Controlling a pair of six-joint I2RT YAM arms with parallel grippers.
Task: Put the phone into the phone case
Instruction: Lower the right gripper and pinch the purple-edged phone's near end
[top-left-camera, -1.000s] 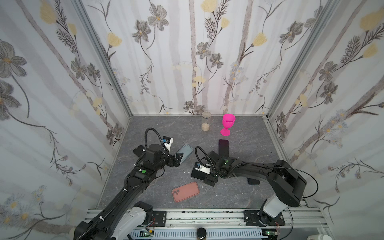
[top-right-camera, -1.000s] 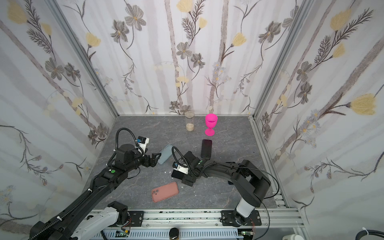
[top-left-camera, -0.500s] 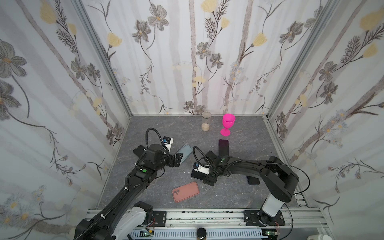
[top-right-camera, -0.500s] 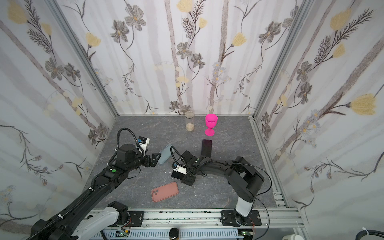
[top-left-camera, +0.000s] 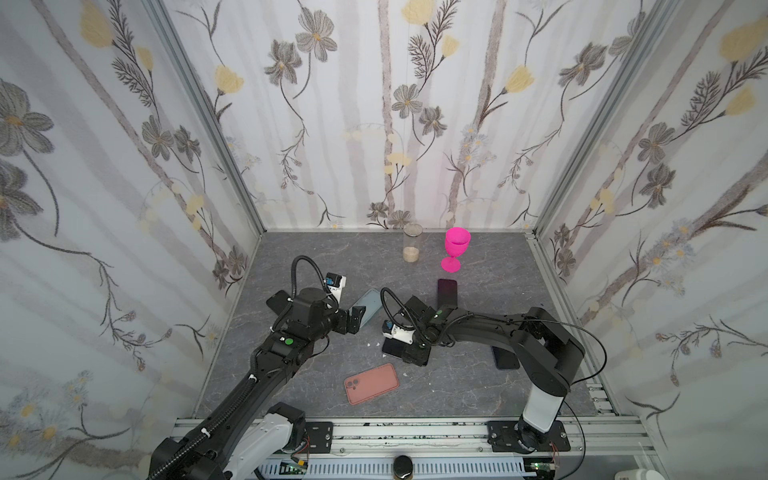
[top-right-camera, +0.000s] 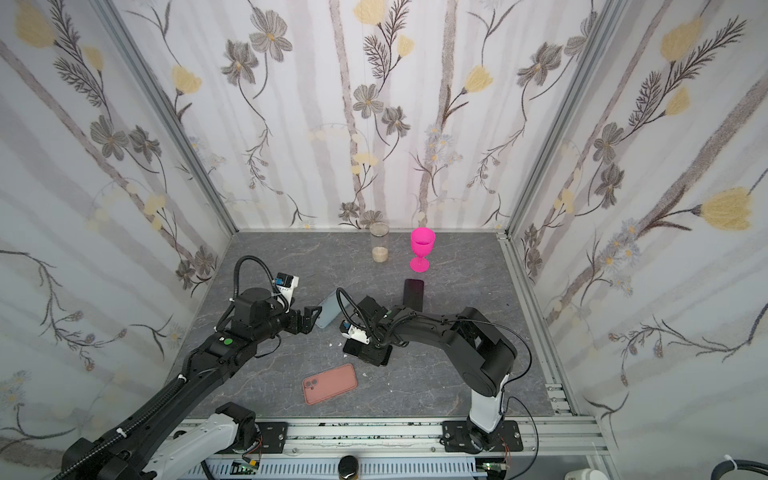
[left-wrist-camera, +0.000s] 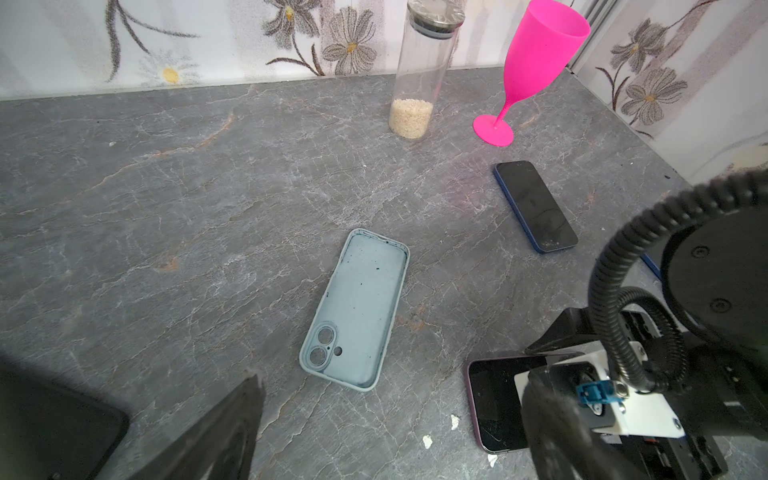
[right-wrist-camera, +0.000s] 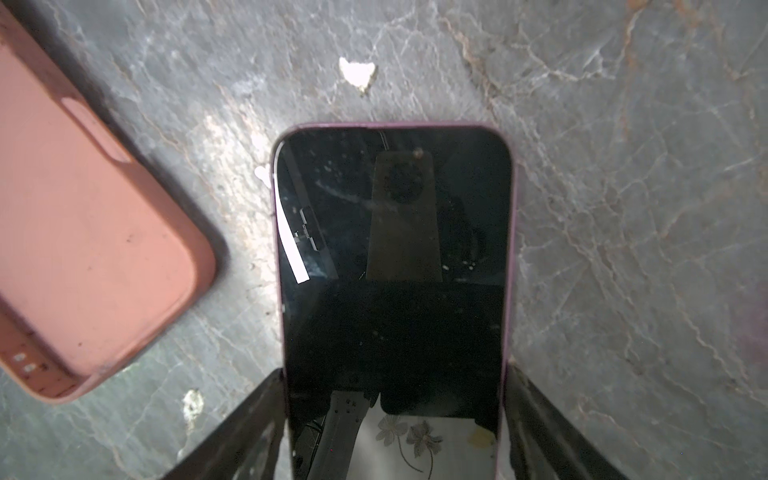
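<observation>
Lying nearest, salmon phone case (top-left-camera: 372, 383): hollow side up on the grey marbled tabletop (top-left-camera: 457, 390), just in front and to the left of the purple-rimmed phone (right-wrist-camera: 392, 249), not touching it.
Dark phone (top-left-camera: 505, 358): well to the right of the purple-rimmed phone, partly hidden under the right arm.
Purple-rimmed phone: flat, screen up, mid-table; mostly covered by the right arm in both top views.
Right gripper (right-wrist-camera: 392, 370): low over one end of the purple-rimmed phone, a finger at each long edge; whether they squeeze it cannot be told.
Left gripper (top-left-camera: 355, 319): jaws spread, nothing between them, to the left of the purple-rimmed phone and slightly beyond it.
Pale blue phone case (left-wrist-camera: 357, 309): hollow side up, beyond the purple-rimmed phone, to its left.
Dark blue phone (left-wrist-camera: 536, 205): screen up, beyond the purple-rimmed phone, to its right.
Glass jar (left-wrist-camera: 419, 70): upright, pale grains at the bottom, far beyond the purple-rimmed phone.
Pink goblet (left-wrist-camera: 536, 62): upright, far beyond the purple-rimmed phone, to its right.
</observation>
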